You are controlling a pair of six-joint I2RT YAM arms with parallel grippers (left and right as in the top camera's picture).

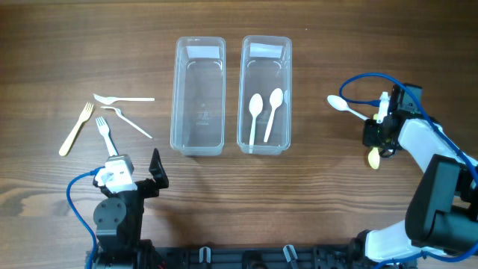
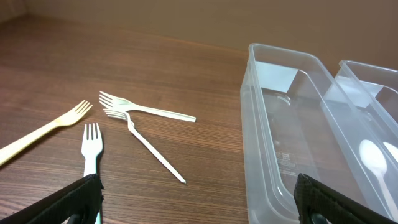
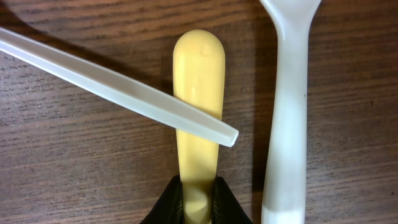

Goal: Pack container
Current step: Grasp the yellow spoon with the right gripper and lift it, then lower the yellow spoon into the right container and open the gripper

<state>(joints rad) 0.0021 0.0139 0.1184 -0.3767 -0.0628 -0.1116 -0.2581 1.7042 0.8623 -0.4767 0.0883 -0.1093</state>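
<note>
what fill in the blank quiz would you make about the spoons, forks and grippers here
The right gripper is shut on a ____ spoon.
The container with spoons in it is the one nearer the ____ arm.
The number of forks on the table is ____.
The left gripper is ____.
Missing words: yellow, right, four, open.

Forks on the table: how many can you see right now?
4, all left of the empty container: a yellow fork farthest left, a top white fork, a slanted white fork under it, and a lower white fork. None appear hidden.
</note>
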